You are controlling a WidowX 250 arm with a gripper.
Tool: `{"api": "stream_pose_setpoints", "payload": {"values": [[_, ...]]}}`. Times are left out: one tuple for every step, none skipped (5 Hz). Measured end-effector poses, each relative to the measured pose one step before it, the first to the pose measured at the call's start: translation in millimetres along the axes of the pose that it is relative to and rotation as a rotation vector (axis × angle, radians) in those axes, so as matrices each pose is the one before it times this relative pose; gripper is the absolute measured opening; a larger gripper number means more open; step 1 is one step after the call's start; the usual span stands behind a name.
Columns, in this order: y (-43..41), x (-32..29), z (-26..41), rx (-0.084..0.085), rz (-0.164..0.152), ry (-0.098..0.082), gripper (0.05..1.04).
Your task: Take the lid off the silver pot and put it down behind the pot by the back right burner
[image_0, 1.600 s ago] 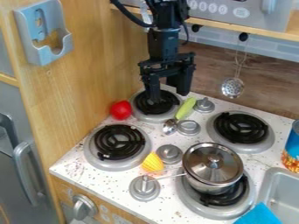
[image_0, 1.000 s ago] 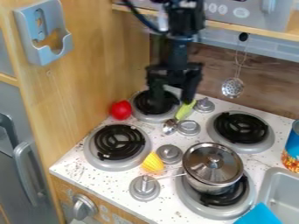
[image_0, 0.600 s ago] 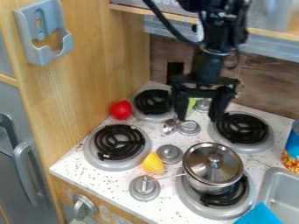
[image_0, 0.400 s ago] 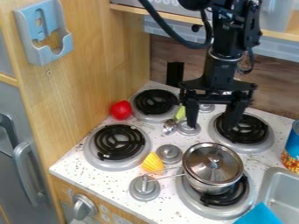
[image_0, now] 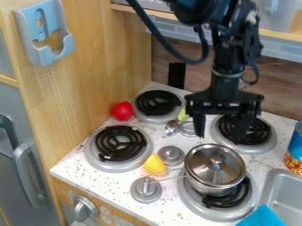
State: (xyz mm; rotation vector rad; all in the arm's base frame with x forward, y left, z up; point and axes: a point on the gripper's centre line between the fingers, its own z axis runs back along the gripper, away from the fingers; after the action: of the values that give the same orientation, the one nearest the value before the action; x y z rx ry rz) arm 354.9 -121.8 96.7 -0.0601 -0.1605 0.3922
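My gripper point(image_0: 220, 132) hangs open, fingers pointing down, just behind the lidded metal pot point(image_0: 215, 170), with nothing between its fingers. The pot stands on the front right burner point(image_0: 254, 198). Under and behind the right finger lies the back right burner point(image_0: 264, 134). A spoon with a green handle point(image_0: 182, 114) and metal bowl lies left of the gripper, its handle partly hidden by the arm. The yellow ridged piece point(image_0: 154, 164) rests left of the pot, and a red round object point(image_0: 122, 111) sits by the wooden side wall.
Two more burners point(image_0: 118, 143) take up the left of the stove top, with grey knobs point(image_0: 171, 155) between the burners. At the right are a blue can point(image_0: 294, 152), a sink point(image_0: 282, 187) and a blue cloth-like item point(image_0: 262, 217). A wooden shelf point(image_0: 274, 34) runs behind the arm.
The gripper has moved from above the back left burner to the right and toward the camera, and its fingers now stand wider apart. The pot and other objects have stayed put.
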Motion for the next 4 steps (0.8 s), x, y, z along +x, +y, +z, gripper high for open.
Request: {"api": "stream_pose_setpoints", "payload": {"values": [[0.32, -1.44, -26.73, 0.0272, -0.0297, 0.0354, 1.005], [-5.10, 6.28, -11.47, -0.0102, -0.0083, -0.0114, 1.005], [-0.46, 2.26, -10.92, 0.0077, -0.0045, 0.0239, 1.005], [0.13, 0.65, -4.86, 0.0031, -0.0038, 0.0094, 1.005]]}}
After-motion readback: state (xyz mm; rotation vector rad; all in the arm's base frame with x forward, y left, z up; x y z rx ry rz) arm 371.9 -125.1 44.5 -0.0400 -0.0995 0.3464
